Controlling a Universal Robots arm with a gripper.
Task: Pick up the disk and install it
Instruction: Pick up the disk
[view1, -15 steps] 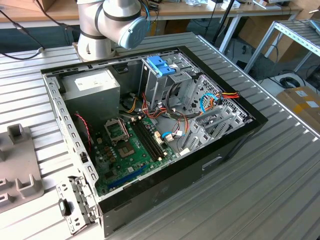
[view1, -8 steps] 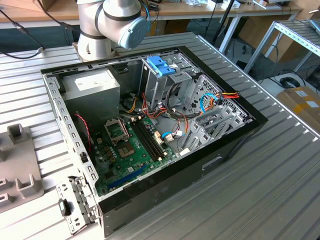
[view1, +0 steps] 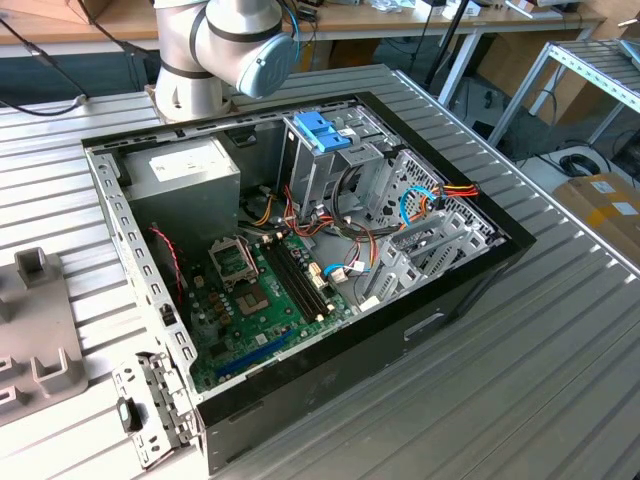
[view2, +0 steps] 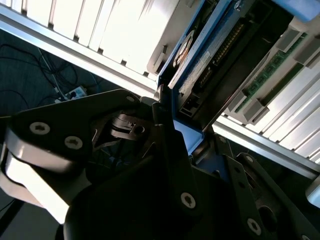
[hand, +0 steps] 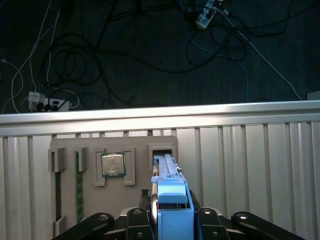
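Blue-framed, the disk (hand: 171, 200) is clamped between the jaws near a grey holder (hand: 90, 142); pickup seems done, installing into the computer case (view1: 400, 340) remains.

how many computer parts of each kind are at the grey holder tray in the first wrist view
disk: 1
processor chip: 1
memory stick: 1
total: 3

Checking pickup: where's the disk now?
In the first wrist view, the disk is clamped between the jaws at a slot of the grey holder, beside the chip.
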